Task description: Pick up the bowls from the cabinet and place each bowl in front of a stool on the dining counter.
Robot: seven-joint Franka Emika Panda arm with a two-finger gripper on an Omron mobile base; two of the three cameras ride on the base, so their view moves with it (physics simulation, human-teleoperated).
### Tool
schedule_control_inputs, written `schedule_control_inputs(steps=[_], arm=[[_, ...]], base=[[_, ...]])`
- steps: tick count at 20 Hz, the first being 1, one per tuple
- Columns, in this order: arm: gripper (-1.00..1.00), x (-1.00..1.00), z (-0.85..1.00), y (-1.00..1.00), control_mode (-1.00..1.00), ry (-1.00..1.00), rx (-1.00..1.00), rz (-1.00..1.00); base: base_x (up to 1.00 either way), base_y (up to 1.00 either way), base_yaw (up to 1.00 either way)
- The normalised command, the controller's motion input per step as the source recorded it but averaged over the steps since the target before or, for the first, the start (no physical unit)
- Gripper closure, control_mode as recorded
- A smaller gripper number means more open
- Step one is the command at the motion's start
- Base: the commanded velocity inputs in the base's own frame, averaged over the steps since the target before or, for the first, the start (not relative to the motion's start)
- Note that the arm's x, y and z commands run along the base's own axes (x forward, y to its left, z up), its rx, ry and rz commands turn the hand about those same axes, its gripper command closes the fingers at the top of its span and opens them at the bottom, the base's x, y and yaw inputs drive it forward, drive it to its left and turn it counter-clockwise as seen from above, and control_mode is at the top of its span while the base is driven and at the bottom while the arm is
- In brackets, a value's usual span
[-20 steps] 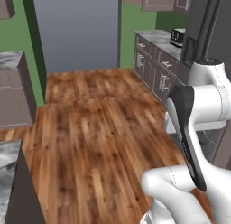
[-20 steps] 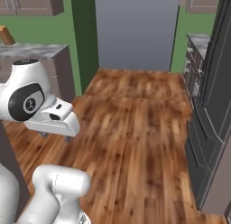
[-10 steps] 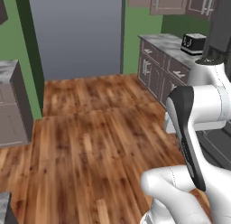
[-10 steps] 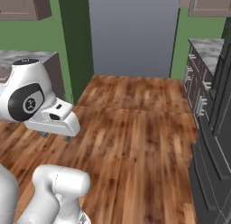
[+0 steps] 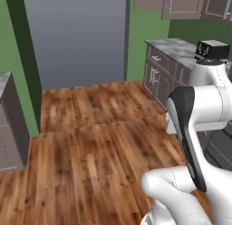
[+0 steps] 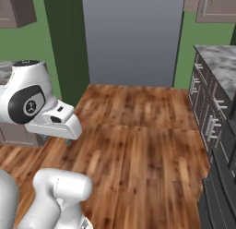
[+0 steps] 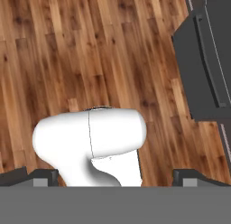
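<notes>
The gripper points down at the wood floor, its two tips showing far apart at the bottom corners of the hand view, so it stands open and holds nothing. The arm is folded close above the base, tucked as if for driving rather than reaching. Past it lies open floor running to a grey panel in the green wall. On the right a run of taupe drawers carries a marble worktop with a black toaster near its end; that is the short worktop, not the dining counter. Above it hang wall cabinets with doors open, and another cabinet hangs at the upper left of the right base view. No bowl can be seen, so I cannot say which cabinet holds them. The likeliest lie up and to the right of the gripper, well out of reach, so the base probably needs to drive closer first.
</notes>
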Motion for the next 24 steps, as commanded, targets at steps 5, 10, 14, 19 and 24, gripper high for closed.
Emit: schedule_control_inputs(steps=[5,10,14,19,24], arm=[[-1.00,0.00,0.00,0.00,1.00,0.00,0.00,0.00],[-1.00,0.00,0.00,0.00,1.00,0.00,0.00,0.00],[-1.00,0.00,0.00,0.00,1.00,0.00,0.00,0.00],[-1.00,0.00,0.00,0.00,1.00,0.00,0.00,0.00],[-1.00,0.00,0.00,0.00,1.00,0.00,0.00,0.00]], base=[[1.00,0.01,-0.03],[1.00,0.00,-0.02],[1.00,0.00,-0.02],[1.00,0.00,-0.03],[1.00,0.00,-0.04]])
